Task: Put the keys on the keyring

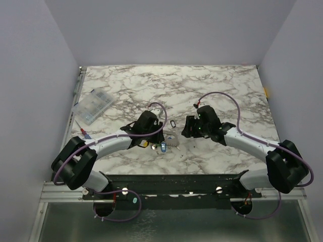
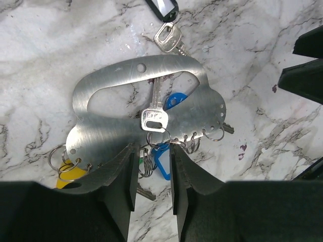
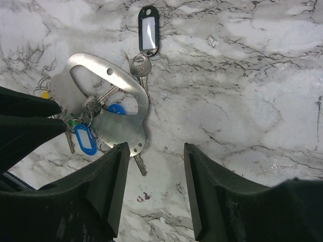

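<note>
The only container, a clear compartment box (image 1: 93,106), lies shut near the left edge of the marble table (image 1: 212,85), well apart from both arms; what its cells hold is too small to tell. The keys (image 2: 154,118) cluster between the two arms near the table's front, gathered on a flat brushed metal plate (image 2: 116,80) with a handle-shaped opening and holes along its edge. A keyring (image 2: 63,160) hangs from one of those holes beside a yellow tag (image 2: 68,175), and more rings line the same edge. The left gripper (image 2: 153,148) sits at the plate's near edge, its fingers a little apart with rings and a blue tag (image 2: 162,164) in the gap; whether they touch either I cannot tell. The right gripper (image 3: 155,148) hovers just beside the plate, fingers spread wide over bare marble, holding nothing. One more key lies just beyond the plate, joined to a black-rimmed tag (image 3: 149,30).
</note>
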